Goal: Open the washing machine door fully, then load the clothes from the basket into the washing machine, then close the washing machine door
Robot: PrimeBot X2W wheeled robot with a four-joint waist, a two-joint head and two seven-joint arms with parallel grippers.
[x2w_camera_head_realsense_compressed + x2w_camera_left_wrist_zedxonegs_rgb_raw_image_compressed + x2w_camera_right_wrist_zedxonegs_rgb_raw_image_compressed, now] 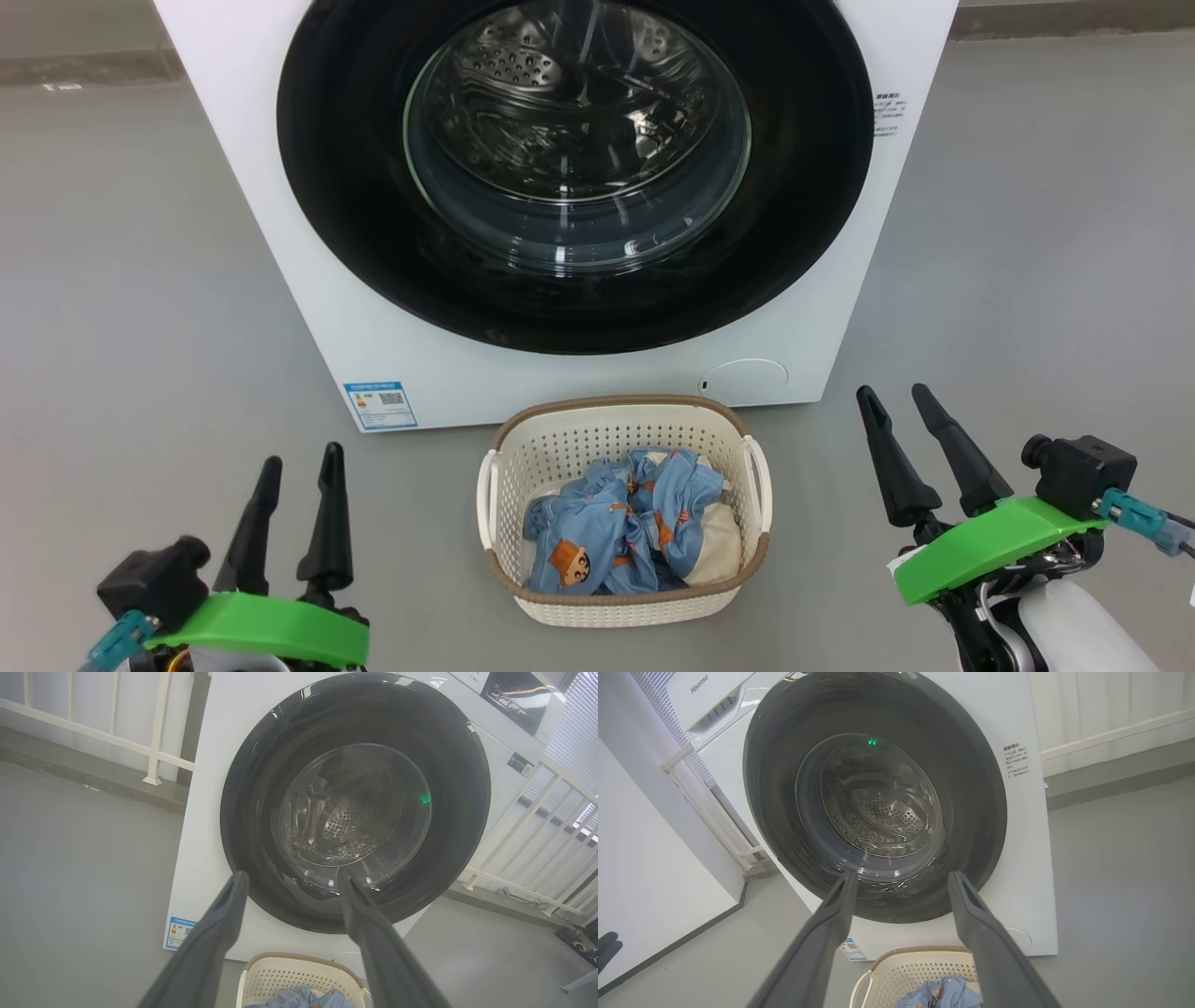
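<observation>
The white washing machine point(280, 233) stands straight ahead with its black-rimmed round door point(355, 224) shut flat against the front; the steel drum shows through the glass. On the floor in front sits the cream basket point(624, 425) holding the light blue clothes point(616, 532) with a cream-white piece. My left gripper point(301, 459) hovers open at the lower left, left of the basket. My right gripper point(892, 396) hovers open at the lower right. Both wrist views look at the door point(252, 826) point(971, 802) past spread fingers point(219, 933) point(831, 924), with the basket point(289, 975) point(915, 970) below.
Grey floor lies all around the machine. A white railing point(154, 728) runs behind it on one side, another railing point(537, 826) on the other. A white wall panel point(640, 868) stands beside the machine. A blue label sticker point(380, 404) and a round cap point(745, 381) sit low on the front.
</observation>
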